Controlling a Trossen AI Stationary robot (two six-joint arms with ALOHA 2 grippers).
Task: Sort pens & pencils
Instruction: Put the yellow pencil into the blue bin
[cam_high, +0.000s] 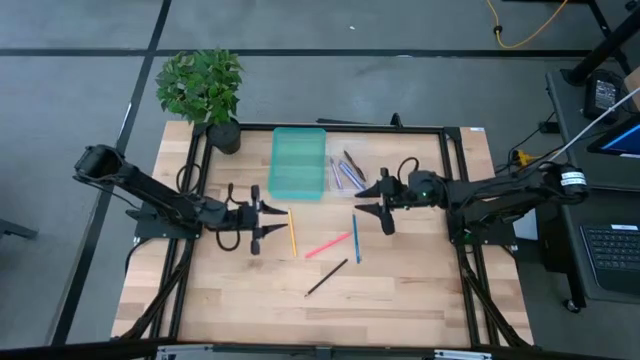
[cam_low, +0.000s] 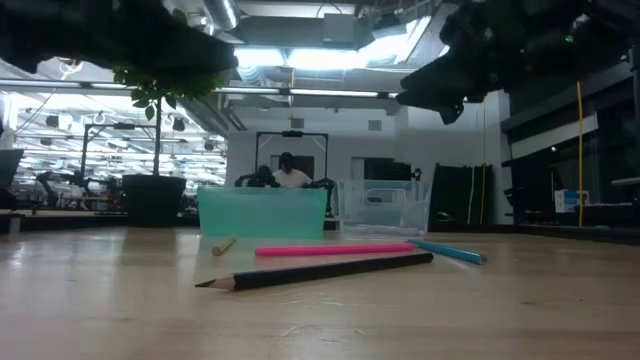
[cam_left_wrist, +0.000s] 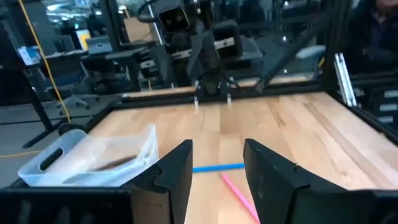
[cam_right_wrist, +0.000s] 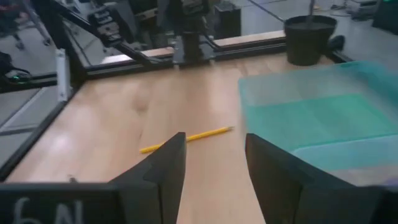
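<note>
Four sticks lie loose on the table (cam_high: 420, 300): a yellow pencil (cam_high: 291, 232), a pink one (cam_high: 328, 246), a blue one (cam_high: 355, 238) and a black pencil (cam_high: 326, 277), the last nearest the front edge and apart from the others. A few more sticks (cam_high: 348, 172) already sit in the clear tray (cam_high: 345, 190), which stands touching the teal tray (cam_high: 298, 162); the teal tray looks bare inside. My left gripper (cam_high: 266, 220) hangs just beside the yellow pencil, fingers apart and holding nothing. My right gripper (cam_high: 377, 203) hangs above the far end of the blue stick, fingers likewise apart and holding nothing. I judge the sort partly done and the step in hand to be choosing and approaching the next stick. The next move calls for lowering one gripper squarely across a stick, most likely left on yellow or right on blue, closing low against the wood. A potted plant (cam_high: 203, 92) stands at the far left corner, clear of the work.
</note>
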